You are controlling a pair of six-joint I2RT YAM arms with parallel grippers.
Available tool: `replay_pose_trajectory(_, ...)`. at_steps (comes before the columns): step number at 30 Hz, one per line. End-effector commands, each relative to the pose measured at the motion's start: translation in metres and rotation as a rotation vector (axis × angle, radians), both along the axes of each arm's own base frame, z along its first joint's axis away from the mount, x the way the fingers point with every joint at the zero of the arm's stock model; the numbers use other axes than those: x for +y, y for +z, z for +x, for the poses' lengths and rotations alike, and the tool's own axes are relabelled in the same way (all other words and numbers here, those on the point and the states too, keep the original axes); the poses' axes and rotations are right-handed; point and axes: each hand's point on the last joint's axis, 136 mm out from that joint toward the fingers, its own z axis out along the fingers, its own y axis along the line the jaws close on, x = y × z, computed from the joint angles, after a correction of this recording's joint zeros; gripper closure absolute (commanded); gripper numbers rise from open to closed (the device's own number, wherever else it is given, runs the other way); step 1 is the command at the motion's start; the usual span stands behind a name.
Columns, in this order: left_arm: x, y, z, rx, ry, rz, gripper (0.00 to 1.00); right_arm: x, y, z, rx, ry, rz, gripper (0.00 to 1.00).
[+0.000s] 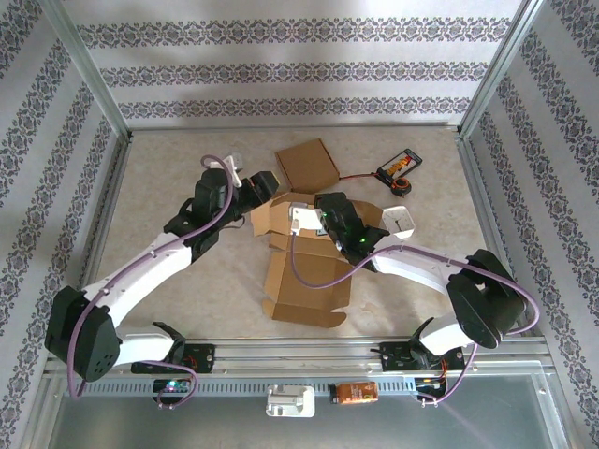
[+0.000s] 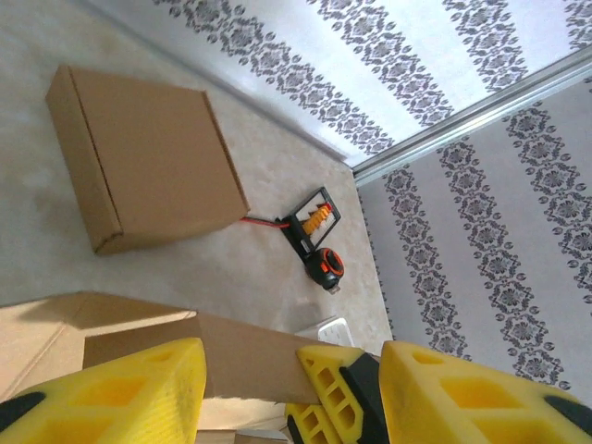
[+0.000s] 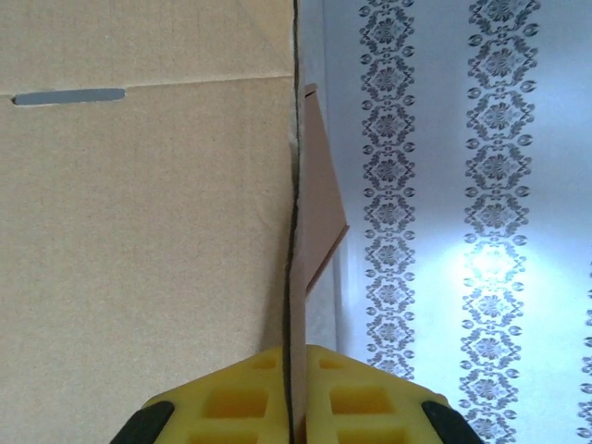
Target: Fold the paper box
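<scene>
Patterned wallpaper lines the cell on three sides, and a pale, mottled tabletop [image 1: 168, 187] carries everything. Largest on it is the paper box [image 1: 309, 281], a die-cut cardboard blank lying mostly flat at the middle, with its far panels raised where the two arms meet. Just beyond the blank's far edge sits a finished cardboard box [image 1: 307, 166], closed and flat-lidded. Off the blank's far right corner lies a tape measure [image 2: 326, 266].

The right jaws, at the blank's far right part, are closed tight on an upright panel, and the yellow fingers [image 3: 231, 398] pinch the sheet edge-on. The left jaws, at the blank's far left part, stand roughly half open with nothing between their yellow fingers [image 2: 120, 388].

The blank should handle as light, thin board: stiff across a panel, willing to bend along its scores, and quick to crease or tear if forced elsewhere. It looks smooth enough to slide, so one arm likely has to anchor it. The safest hold is probably a free panel edge near a score, pinched across the thickness.
</scene>
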Motion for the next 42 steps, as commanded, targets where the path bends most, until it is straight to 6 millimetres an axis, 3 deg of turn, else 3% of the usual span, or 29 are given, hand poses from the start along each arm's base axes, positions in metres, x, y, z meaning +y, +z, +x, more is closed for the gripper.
replay_pose_trajectory(1,0.0,-0.035,0.001,0.084,-0.033,0.109,0.49,0.0,0.022,0.006,-0.07,0.002,0.001,0.91)
replay_pose_trajectory(12,-0.053,-0.072,0.02,0.231,-0.212,-0.15,0.5,0.004,0.021,0.007,-0.067,0.008,0.019,0.9)
replay_pose_trajectory(18,-0.061,-0.081,0.024,0.253,-0.225,-0.214,0.53,0.011,0.008,0.0,-0.033,0.049,0.029,0.87)
replay_pose_trajectory(20,-0.061,-0.08,0.025,0.247,-0.225,-0.219,0.59,0.012,0.004,-0.002,-0.023,0.054,0.03,0.85)
replay_pose_trajectory(22,-0.061,-0.082,0.025,0.245,-0.226,-0.216,0.64,0.01,-0.001,-0.003,-0.014,0.046,0.027,0.83)
replay_pose_trajectory(26,-0.059,-0.089,0.023,0.247,-0.224,-0.191,0.67,0.006,0.003,-0.006,-0.007,0.011,0.082,0.62)
replay_pose_trajectory(32,-0.051,-0.109,0.016,0.254,-0.223,-0.109,0.73,0.0,0.052,-0.034,0.114,-0.03,0.412,0.25)
replay_pose_trajectory(35,-0.051,-0.111,0.014,0.247,-0.228,-0.085,0.73,-0.012,0.084,-0.046,0.219,-0.115,0.699,0.13)
replay_pose_trajectory(37,-0.054,-0.108,0.012,0.237,-0.239,-0.075,0.73,-0.042,0.101,-0.041,0.338,-0.335,1.005,0.14)
replay_pose_trajectory(38,-0.055,-0.107,0.012,0.23,-0.244,-0.072,0.73,-0.055,0.104,-0.039,0.423,-0.432,1.14,0.2)
replay_pose_trajectory(40,-0.059,-0.103,0.011,0.21,-0.256,-0.058,0.73,-0.074,0.092,-0.043,0.71,-0.634,1.401,0.28)
replay_pose_trajectory(42,-0.062,-0.101,0.01,0.192,-0.271,-0.032,0.73,-0.083,0.08,-0.045,0.893,-0.754,1.512,0.31)
